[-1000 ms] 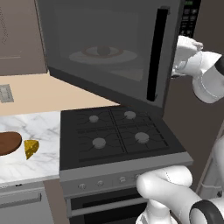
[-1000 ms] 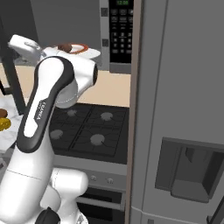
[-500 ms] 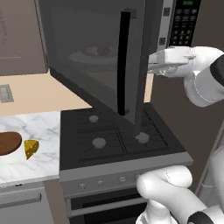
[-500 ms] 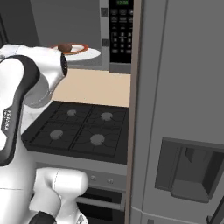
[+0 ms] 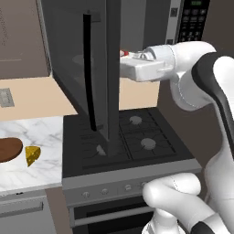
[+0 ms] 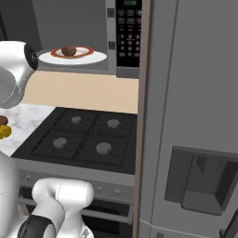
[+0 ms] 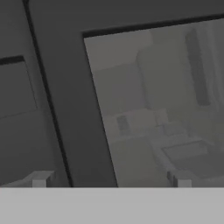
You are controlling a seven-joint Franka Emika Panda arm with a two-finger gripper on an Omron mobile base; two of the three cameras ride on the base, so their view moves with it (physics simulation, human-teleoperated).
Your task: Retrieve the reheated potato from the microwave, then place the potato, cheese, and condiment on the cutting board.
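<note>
Brown potato on white plate, inside open microwave

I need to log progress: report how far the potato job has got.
Done: the microwave door stands swung wide open, and the potato sits exposed on its plate inside. In hand: the gripper, open and holding nothing, faces the door's inner side. Left: the potato still has to be fetched. The cheese lies beside the cutting board, not on it.

No legible text; microwave keypad marks too blurred, perhaps green display digits.
</note>
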